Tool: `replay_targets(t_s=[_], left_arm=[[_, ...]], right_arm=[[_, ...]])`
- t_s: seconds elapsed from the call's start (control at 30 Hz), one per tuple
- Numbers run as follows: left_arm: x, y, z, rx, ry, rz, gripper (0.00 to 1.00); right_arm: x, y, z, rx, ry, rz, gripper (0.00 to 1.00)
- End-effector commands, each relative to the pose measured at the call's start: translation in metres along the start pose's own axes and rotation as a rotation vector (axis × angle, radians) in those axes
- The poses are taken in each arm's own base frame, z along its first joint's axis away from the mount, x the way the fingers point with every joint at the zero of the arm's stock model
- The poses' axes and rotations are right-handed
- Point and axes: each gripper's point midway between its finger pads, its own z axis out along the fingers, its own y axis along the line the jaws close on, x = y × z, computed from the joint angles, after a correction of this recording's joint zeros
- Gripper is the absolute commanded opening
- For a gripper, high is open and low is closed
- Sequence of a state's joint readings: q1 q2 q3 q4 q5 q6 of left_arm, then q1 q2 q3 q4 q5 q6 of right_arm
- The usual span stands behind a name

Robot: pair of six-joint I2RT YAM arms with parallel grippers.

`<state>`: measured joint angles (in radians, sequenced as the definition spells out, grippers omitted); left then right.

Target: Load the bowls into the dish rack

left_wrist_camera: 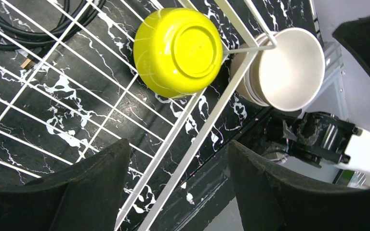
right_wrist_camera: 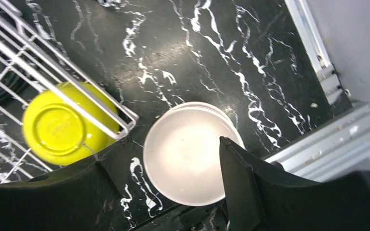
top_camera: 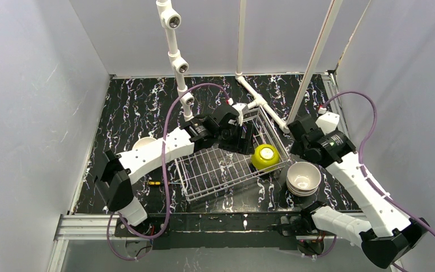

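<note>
- The left gripper's (left_wrist_camera: pixel 178 192) fingers (left_wrist_camera: pixel 86 192) stand apart with nothing in them; only rack wire and tabletop show between them.
- The right gripper's (right_wrist_camera: pixel 173 192) fingers (right_wrist_camera: pixel 250 192) are also spread and empty, one on each side of the stack of pale bowls (right_wrist_camera: pixel 188 151) below. I cannot tell whether they touch its rim.
- The left gripper hangs over the far right part of the rack (top_camera: pixel 204 164).
- The yellow bowl (top_camera: pixel 265 157) lies upside down inside the rack, in its near right corner, against the wire.
- The stack sits on the tabletop (top_camera: pixel 141 107), just outside that same corner of the rack, toward the right edge, mouths up.
- Another pale bowl (top_camera: pixel 143 143) sits near the left edge of the tabletop, partly hidden behind the left arm.
- The rest of the rack floor shows bare wire.
- A white pipe frame (top_camera: pixel 175 56) rises from the far side of the tabletop.
</note>
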<state>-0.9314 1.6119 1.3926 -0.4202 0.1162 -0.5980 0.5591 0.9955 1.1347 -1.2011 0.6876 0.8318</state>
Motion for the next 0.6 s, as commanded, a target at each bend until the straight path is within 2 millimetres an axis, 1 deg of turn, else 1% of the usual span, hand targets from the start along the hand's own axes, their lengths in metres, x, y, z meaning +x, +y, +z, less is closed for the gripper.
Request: replay_targets(t_s=[0.0,0.03,0.1,0.13,0.23,0.33,0.47,0.57], left_arm=[[0.003,-0.018,-0.026,0.086,0.023,0.095,0.72],[0.005,-0.018,-0.027,0.093,0.027,0.103,0.72],[0.008,-0.019,-0.031,0.104,0.032,0.110,0.72],[0.009,-0.019,-0.032,0.106,0.034,0.112,0.72],[0.010,-0.021,-0.036,0.120,0.033,0.115,0.73],[0.014,-0.021,-0.037,0.130,0.038,0.111,0.73],[0.016,-0.020,-0.036,0.138,0.033,0.110,0.72],[0.016,-0.020,-0.037,0.136,0.027,0.105,0.71]], right_arm=[[0.010,-0.035,0.002,0.176,0.008,0.057,0.76],[0.013,-0.038,0.003,0.193,0.017,0.065,0.76],[0.023,-0.042,0.005,0.205,0.046,0.083,0.83],[0.030,-0.043,0.006,0.206,0.066,0.101,0.84],[0.045,-0.048,0.008,0.212,0.102,0.133,0.84],[0.055,-0.055,0.011,0.236,0.130,0.154,0.85],[0.070,-0.056,0.021,0.253,0.186,0.171,0.79],[0.079,-0.057,0.031,0.256,0.223,0.190,0.69]])
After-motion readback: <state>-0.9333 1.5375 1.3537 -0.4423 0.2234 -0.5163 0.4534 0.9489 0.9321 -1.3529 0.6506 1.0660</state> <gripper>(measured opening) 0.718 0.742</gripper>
